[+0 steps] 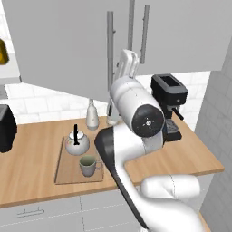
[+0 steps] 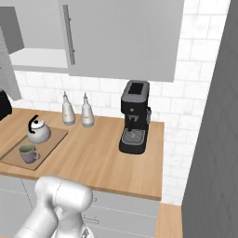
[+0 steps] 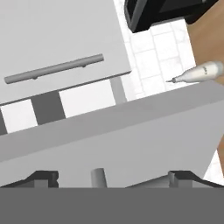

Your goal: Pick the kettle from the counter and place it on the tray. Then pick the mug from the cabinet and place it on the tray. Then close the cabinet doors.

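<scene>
Kettle [image 1: 76,142] and mug [image 1: 89,165] both sit on the tray [image 1: 62,172], lower left of the left base frame, so you're down to the cabinet doors [image 1: 59,43]. Hand [image 3: 105,177] is spread wide, gripping nothing, right up against a grey door panel with a bar handle [image 3: 54,69] in the upper left of the hand frame. Risk, as I read it: your push slides off the panel edge or snags the bar, leaving the door ajar; a wide elbow swing could clip the bottle [image 1: 92,116] on the tabletop [image 1: 190,154].
</scene>
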